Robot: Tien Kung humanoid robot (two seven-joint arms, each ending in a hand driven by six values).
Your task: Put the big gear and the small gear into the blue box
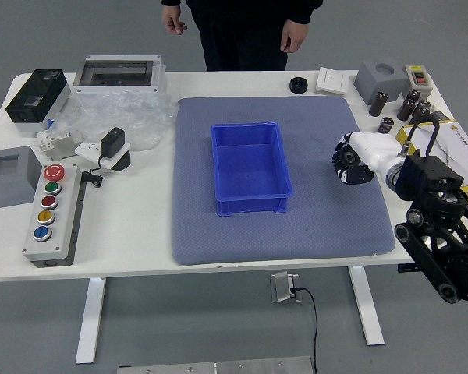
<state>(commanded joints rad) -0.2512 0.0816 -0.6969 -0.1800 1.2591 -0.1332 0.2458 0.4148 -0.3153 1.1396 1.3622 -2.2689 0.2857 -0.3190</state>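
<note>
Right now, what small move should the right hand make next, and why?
I'd probably ease the right hand left until the dark gear is over the blue box, before letting go. The gear looks held but is still to the right of the box's rim, and no gear is inside yet.

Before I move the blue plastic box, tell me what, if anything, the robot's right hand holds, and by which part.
A round black toothed gear, held at its upper-right rim by the right hand; exact finger contacts are hidden.
</note>
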